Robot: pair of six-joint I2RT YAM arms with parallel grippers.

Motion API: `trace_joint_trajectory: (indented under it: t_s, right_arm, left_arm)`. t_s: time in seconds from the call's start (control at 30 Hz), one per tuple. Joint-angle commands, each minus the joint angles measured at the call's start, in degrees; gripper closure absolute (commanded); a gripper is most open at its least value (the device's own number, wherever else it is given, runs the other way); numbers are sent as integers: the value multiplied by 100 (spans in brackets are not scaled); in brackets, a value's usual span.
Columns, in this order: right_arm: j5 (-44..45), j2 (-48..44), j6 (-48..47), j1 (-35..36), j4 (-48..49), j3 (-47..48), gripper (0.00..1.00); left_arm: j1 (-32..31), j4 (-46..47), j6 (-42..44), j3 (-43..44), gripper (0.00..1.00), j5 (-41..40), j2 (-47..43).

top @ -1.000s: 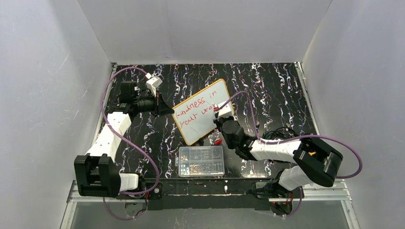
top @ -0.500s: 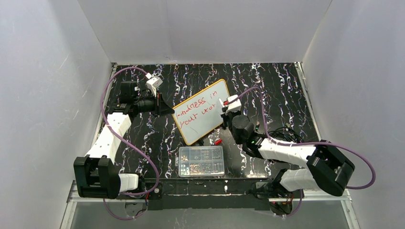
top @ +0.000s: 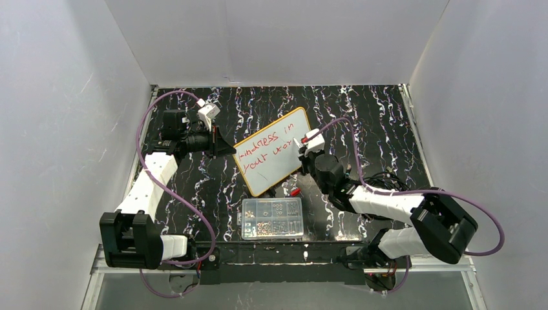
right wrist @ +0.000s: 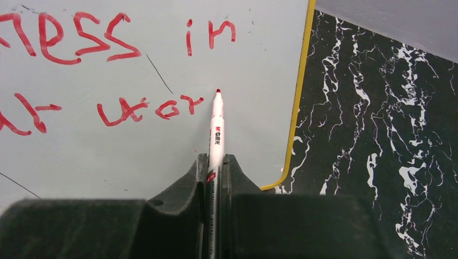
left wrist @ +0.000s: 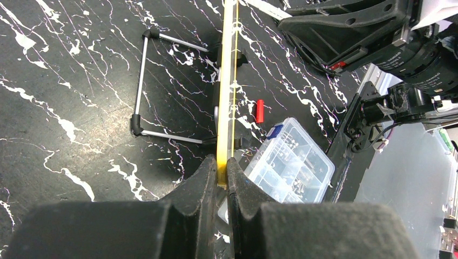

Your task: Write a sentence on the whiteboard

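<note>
The whiteboard point(top: 270, 173) sits in the middle of the table point(top: 375, 129), turned at a slant to the table's edges. From my left wrist I see it edge-on, its yellow rim running straight away from me, with a thin wire stand point(left wrist: 141, 81) on the table just beside it. The sentence point(top: 263, 147) runs across it in two red lines. My right wrist camera shows the end of the upper line, "ess in", and below it what looks like "wor".

My right gripper point(right wrist: 215, 159) is clamped on a red marker point(right wrist: 216, 127) that points up the board. Its tip is just right of the last red stroke of the lower line. I cannot tell whether the tip touches the surface.

My left gripper point(left wrist: 222, 164) is closed on the board's yellow rim, one finger on each face.

Near the board's lower edge a small red cap point(left wrist: 259, 111) lies on the table. Just nearer my bases is a clear compartment box point(left wrist: 291, 162) of small parts.
</note>
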Motion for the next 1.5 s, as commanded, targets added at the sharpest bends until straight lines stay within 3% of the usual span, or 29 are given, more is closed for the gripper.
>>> trace_joint_trajectory:
  t_s: [0.0,0.47,1.03,1.47]
  right_arm:
    - [-22,114,36,-29,210,134,99]
    - [-372,38,-71,-14,148,78,99]
    - [423,-40,88,219,-281,-144,99]
    - [426,285,-272,219,279,312,99]
  left_arm:
    - [-12,-81,89,-37,100,175,-219]
    - [-12,-81,98,-22,100,191,-202]
    - [-12,-55,84,-27,100,201,-219]
    - [-12,-59,86,-36,100,198,-231]
